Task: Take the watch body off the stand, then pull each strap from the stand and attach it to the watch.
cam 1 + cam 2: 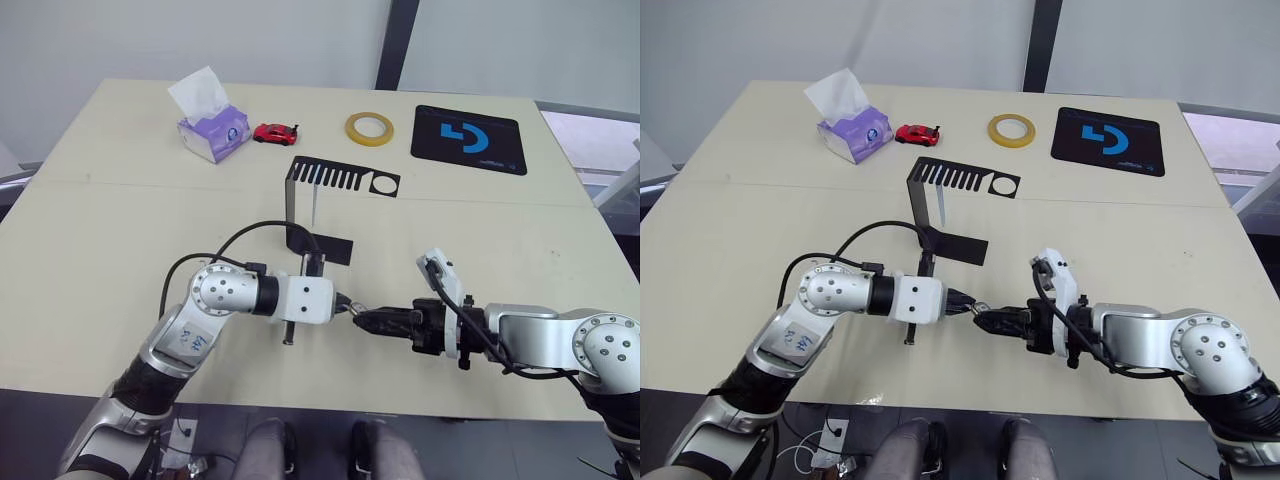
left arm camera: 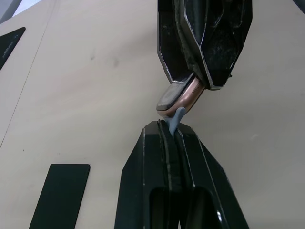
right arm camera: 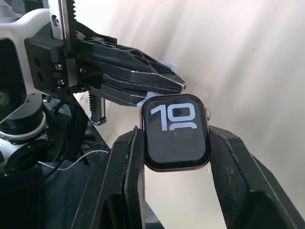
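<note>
— Beige laminate is covering the wide table (image 1: 110,200), isn't it? What is being carried on it?

— At the far side, a flat black rectangular mat with a blue logo (image 1: 468,139) is lying, and a purple tissue box with a white tissue sticking out (image 1: 211,128) is sitting toward the left corner. Between them a yellow roll of tape (image 1: 369,128) and a small red toy car (image 1: 275,132) are resting. Nearer the middle, the thin black bent-sheet stand (image 1: 318,205) is standing upright, its slotted top plate with a round hole pointing right.

— And the arms?

— Both are being held low over the near part of the table, fingertips meeting in front of the stand. The right gripper (image 3: 175,143) is clamped on the small square watch body with a dark screen and white digits (image 3: 175,135), one finger being pressed against each side of the copper-coloured case. The left gripper (image 2: 172,130) is pinched tight on a narrow pale-blue flexible strap (image 2: 176,119), whose tip is being held against the edge of the watch body.

— A second strap?

— Something thin and pale is hanging from the stand's top plate; whether it is a strap cannot be told.
</note>
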Tool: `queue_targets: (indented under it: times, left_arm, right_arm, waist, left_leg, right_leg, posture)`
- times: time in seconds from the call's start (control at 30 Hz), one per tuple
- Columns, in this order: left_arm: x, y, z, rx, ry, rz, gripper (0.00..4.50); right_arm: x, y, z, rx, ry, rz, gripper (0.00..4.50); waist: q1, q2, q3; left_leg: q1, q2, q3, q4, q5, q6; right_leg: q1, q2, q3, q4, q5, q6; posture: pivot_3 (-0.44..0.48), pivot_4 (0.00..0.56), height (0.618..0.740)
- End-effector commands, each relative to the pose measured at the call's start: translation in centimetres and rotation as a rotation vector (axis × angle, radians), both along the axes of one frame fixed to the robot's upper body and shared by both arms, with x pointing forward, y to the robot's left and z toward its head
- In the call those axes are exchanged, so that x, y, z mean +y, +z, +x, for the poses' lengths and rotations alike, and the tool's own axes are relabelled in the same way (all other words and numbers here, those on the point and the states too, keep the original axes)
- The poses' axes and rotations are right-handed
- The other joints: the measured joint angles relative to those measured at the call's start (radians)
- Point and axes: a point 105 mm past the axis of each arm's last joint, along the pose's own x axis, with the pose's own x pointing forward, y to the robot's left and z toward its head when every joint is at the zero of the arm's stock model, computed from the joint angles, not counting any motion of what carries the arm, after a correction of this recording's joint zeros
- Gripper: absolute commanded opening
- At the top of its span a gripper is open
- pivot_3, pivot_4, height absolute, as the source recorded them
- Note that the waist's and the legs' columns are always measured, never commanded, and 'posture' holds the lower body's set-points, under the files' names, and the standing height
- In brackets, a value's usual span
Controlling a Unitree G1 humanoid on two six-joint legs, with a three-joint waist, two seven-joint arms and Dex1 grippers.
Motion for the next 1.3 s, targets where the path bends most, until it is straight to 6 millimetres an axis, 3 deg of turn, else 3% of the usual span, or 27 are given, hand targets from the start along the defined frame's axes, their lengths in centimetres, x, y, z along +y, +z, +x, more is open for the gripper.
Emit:
queue_targets:
  times: [0.03, 0.47, 0.57, 0.67, 0.73, 0.8, 0.83, 0.9, 1.0, 1.17, 1.3]
  left_arm:
    - [-1.5, 1.2, -1.3, -0.049, -0.071, -0.036, 0.00]
    - [-1.0, 1.4, -1.8, -0.016, -0.083, -0.049, 0.00]
    - [-0.4, 1.9, -2.4, 0.017, -0.091, -0.068, 0.95]
    - [1.2, 2.1, -3.1, 0.040, -0.104, -0.064, 2.29]
    - [2.8, 2.0, -3.2, 0.067, -0.075, -0.060, 3.01]
    - [5.4, 1.5, -3.1, 0.081, -0.035, -0.029, 4.01]
    - [7.1, 1.3, -2.8, 0.071, -0.007, 0.000, 4.44]
    - [9.9, 1.0, -2.5, 0.062, 0.041, 0.045, 4.50]
    - [12.2, 1.9, -2.5, 0.096, 0.064, -0.026, 4.50]
    - [14.0, 4.2, -3.7, 0.236, 0.076, -0.244, 4.50]
    - [14.2, 4.6, -3.9, 0.249, 0.067, -0.284, 4.50]
  right_arm:
    - [1.8, 1.6, -1.6, -0.041, 0.110, 0.068, 1.54]
    - [1.7, 1.5, -1.5, -0.042, 0.102, 0.063, 1.54]
    - [1.5, 1.5, -1.5, -0.043, 0.097, 0.060, 1.54]
    - [1.3, 1.6, -1.3, -0.065, 0.084, 0.062, 1.54]
    - [1.0, 1.8, -0.9, -0.111, 0.075, 0.051, 1.54]
    - [0.6, 1.8, -0.8, -0.166, 0.084, 0.016, 1.54]
    - [0.4, 1.7, -0.8, -0.201, 0.096, -0.009, 1.54]
    - [0.0, 1.6, -0.6, -0.281, 0.113, -0.052, 1.54]
    - [-0.1, 2.1, 0.0, -0.481, 0.142, -0.097, 1.54]
    - [0.0, 2.0, 0.2, -1.035, 0.342, -0.293, 1.54]
    - [0.3, 1.1, 0.2, -1.298, 0.478, -0.386, 1.54]
  waist:
    - [0.000, 0.000, 0.000]
    - [0.000, 0.000, 0.000]
    - [-0.001, 0.000, 0.000]
    - [-0.003, 0.000, 0.000]
    - [-0.007, 0.000, 0.000]
    - [-0.012, 0.000, 0.000]
    - [-0.014, 0.001, 0.000]
    - [-0.017, 0.001, 0.001]
    - [-0.016, 0.001, 0.001]
    - [-0.023, 0.001, 0.001]
    - [-0.025, 0.001, 0.001]
  left_leg:
    - [0.000, 0.000, 0.000, 0.000, 0.000, 0.000]
    - [0.000, 0.000, 0.000, 0.000, 0.000, 0.000]
    - [0.000, 0.000, 0.000, 0.000, 0.000, 0.000]
    - [0.000, 0.001, 0.000, 0.000, 0.000, -0.001]
    - [0.000, 0.001, 0.000, 0.000, 0.000, -0.001]
    - [0.000, 0.002, 0.000, 0.000, 0.000, -0.001]
    - [0.000, 0.002, 0.000, 0.000, 0.000, -0.002]
    - [0.000, 0.002, 0.000, -0.001, -0.001, -0.002]
    - [-0.001, 0.002, 0.000, -0.001, -0.002, -0.001]
    - [-0.001, 0.001, 0.000, -0.001, -0.005, -0.001]
    - [-0.001, 0.002, 0.003, -0.001, -0.005, -0.004]
  right_leg:
    - [0.000, 0.000, 0.000, 0.000, 0.000, 0.000]
    - [0.000, 0.000, 0.000, 0.000, 0.000, 0.000]
    - [0.000, 0.000, 0.000, 0.000, 0.000, 0.000]
    - [0.000, 0.000, 0.000, 0.000, 0.000, 0.000]
    - [0.000, 0.000, 0.000, 0.000, 0.000, 0.000]
    - [0.000, 0.001, 0.000, 0.000, 0.000, 0.000]
    - [-0.001, 0.001, 0.000, 0.000, 0.000, 0.000]
    - [-0.001, 0.001, 0.000, -0.001, 0.000, 0.000]
    - [-0.001, 0.001, 0.000, -0.001, 0.000, 0.000]
    - [-0.001, 0.001, 0.000, -0.004, 0.000, 0.000]
    - [-0.002, 0.003, -0.001, -0.003, 0.000, 0.001]
  posture:
    - [0.000, 0.150, 0.740]
    - [0.000, 0.150, 0.740]
    - [0.000, 0.150, 0.740]
    - [0.000, 0.150, 0.740]
    - [0.000, 0.150, 0.740]
    - [0.000, 0.150, 0.740]
    - [0.000, 0.150, 0.740]
    - [0.000, 0.150, 0.740]
    - [0.000, 0.150, 0.740]
    - [0.000, 0.150, 0.740]
    - [0.000, 0.150, 0.740]
